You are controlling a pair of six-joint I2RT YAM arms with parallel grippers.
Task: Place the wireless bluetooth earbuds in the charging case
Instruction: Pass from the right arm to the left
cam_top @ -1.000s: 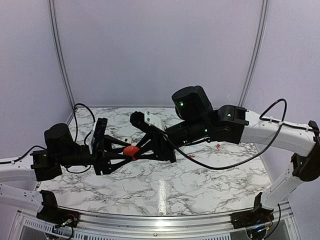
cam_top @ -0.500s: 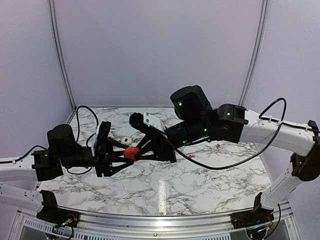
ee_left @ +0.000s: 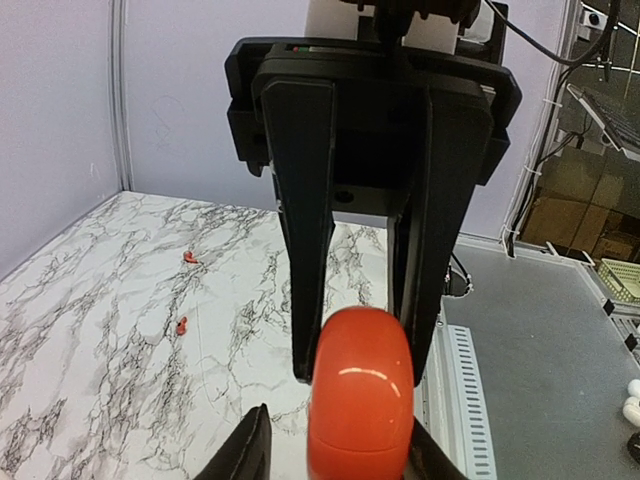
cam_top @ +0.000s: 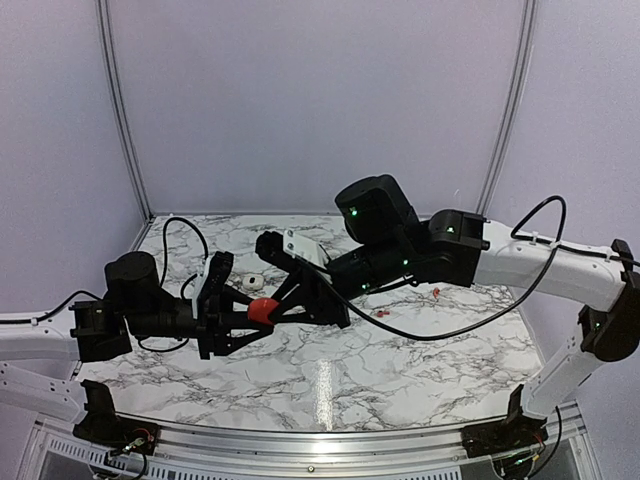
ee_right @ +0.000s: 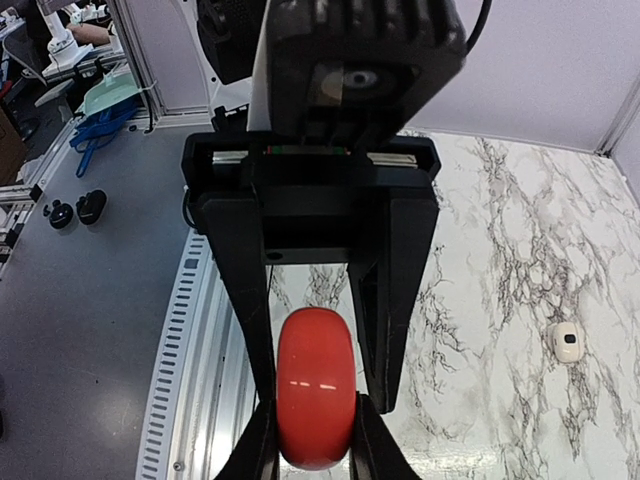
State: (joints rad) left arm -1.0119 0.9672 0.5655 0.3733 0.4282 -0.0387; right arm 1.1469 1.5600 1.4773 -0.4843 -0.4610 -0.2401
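You had both arms over the marble table (cam_top: 420, 375), meeting tip to tip in the air above its left half. The right arm (cam_top: 545, 262) stretched across from the right, and the left arm (cam_top: 45, 340) reached in from the left. The right gripper (ee_right: 312, 442) was pinching the red charging case (cam_top: 262, 310), with its fingers pressed to the case's two flat faces. The left gripper (ee_left: 335, 462) faced it with a finger on each side of the same case. From the frames I could not tell whether those fingers were gripping or merely flanking it. The case hung clear of the table, edge-on to both wrist cameras. A small white rounded object (cam_top: 255, 280) lay on the marble beyond the grippers. The two red earbuds (cam_top: 436, 292) lay loose on the table beneath the right arm, near each other and well apart from the case.
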